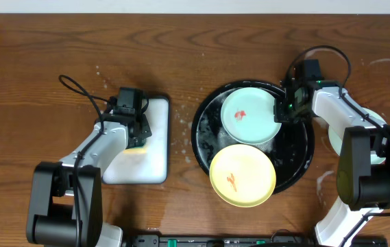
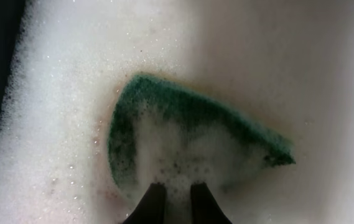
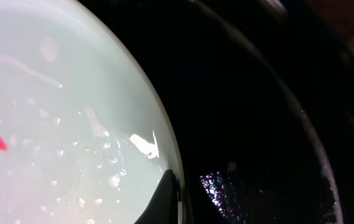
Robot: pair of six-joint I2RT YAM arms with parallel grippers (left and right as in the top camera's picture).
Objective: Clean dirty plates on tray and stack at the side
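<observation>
The smeared mint-green plate lies far in the black tray, and the yellow plate lies over its near rim. The right gripper is at the mint plate's rim, but how far it is open I cannot tell. Left of the tray, the left gripper has its fingers narrowly apart at a foamy green sponge. Foam hides whether it holds the sponge.

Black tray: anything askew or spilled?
The yellow plate overhangs the black tray's near rim rather than lying inside it. White droplets speckle the table between that tray and the white tray.
</observation>
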